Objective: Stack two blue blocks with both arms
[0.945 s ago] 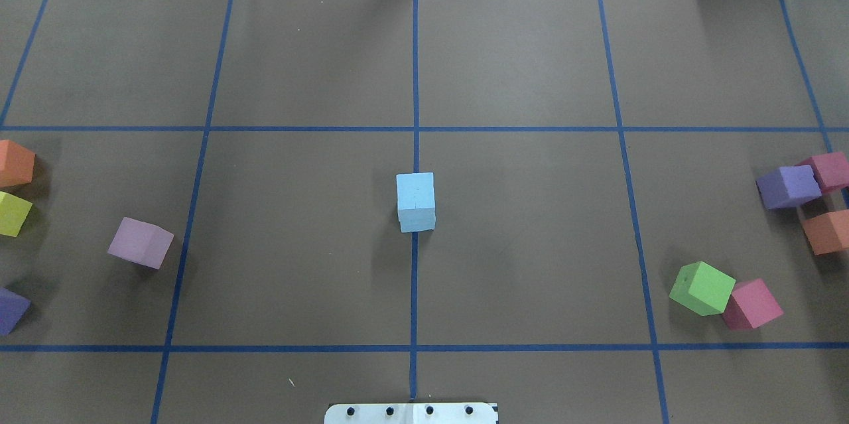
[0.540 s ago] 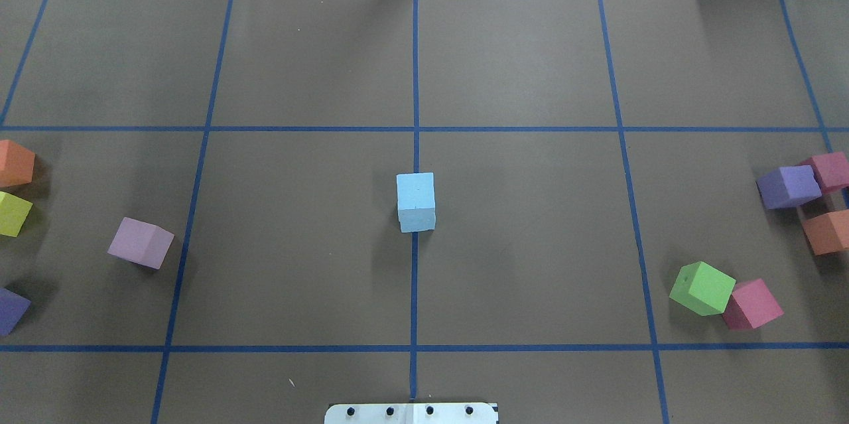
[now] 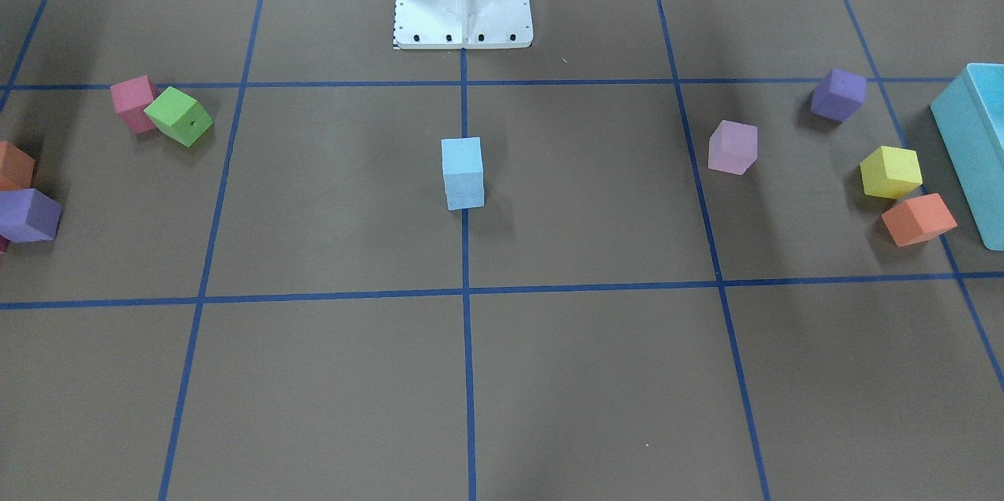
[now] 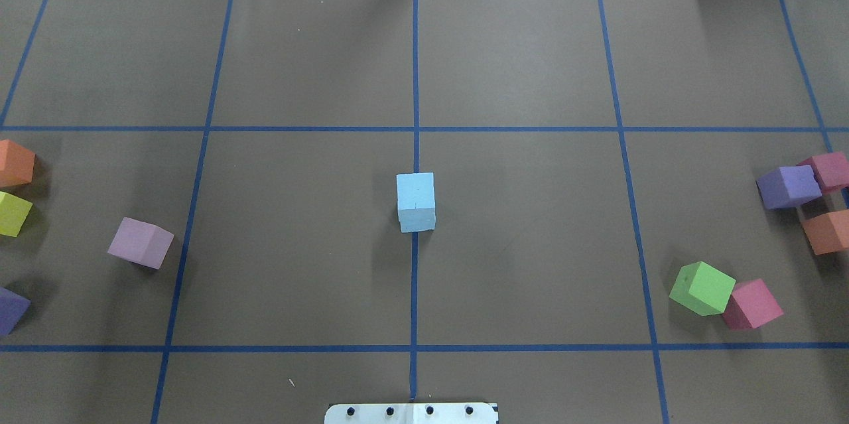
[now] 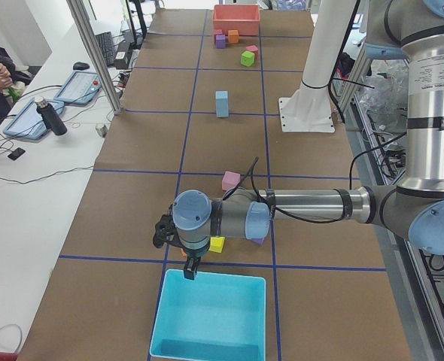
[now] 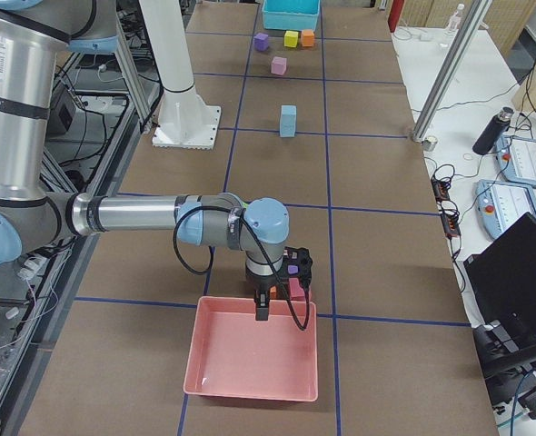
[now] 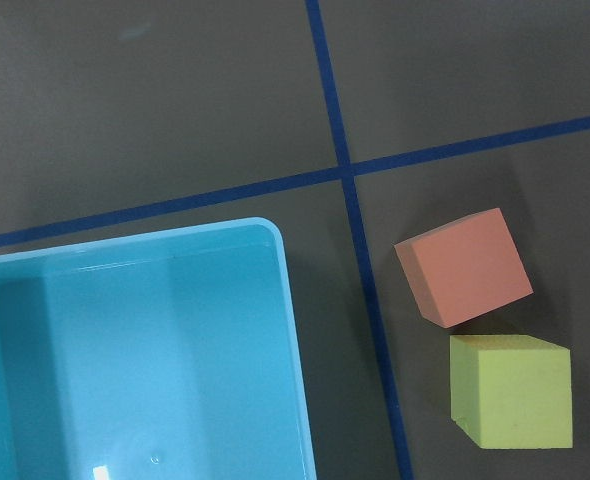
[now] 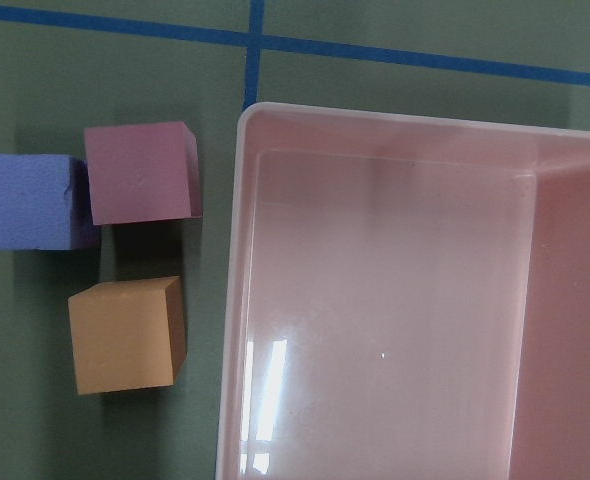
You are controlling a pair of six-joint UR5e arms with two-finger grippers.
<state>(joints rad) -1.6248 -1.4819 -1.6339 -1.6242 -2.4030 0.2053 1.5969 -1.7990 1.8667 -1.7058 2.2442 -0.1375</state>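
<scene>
The two pale blue blocks stand stacked on the table's centre line, one blue block (image 4: 415, 189) on top of the other (image 4: 418, 220). The stack also shows in the front view (image 3: 462, 172) and far off in both side views (image 5: 222, 104) (image 6: 288, 120). No gripper touches it. My left gripper (image 5: 188, 267) hangs over the rim of the turquoise box, far from the stack. My right gripper (image 6: 262, 309) hangs over the rim of the pink tray, also far away. I cannot tell if either is open or shut.
The turquoise box (image 7: 285, 300) has an orange cube (image 7: 463, 267) and a yellow cube (image 7: 510, 390) beside it. The pink tray (image 8: 237, 250) has magenta (image 8: 140, 172), purple (image 8: 25, 200) and orange (image 8: 125, 335) cubes beside it. A lilac cube (image 4: 140, 242) and a green cube (image 4: 702, 288) lie to the sides.
</scene>
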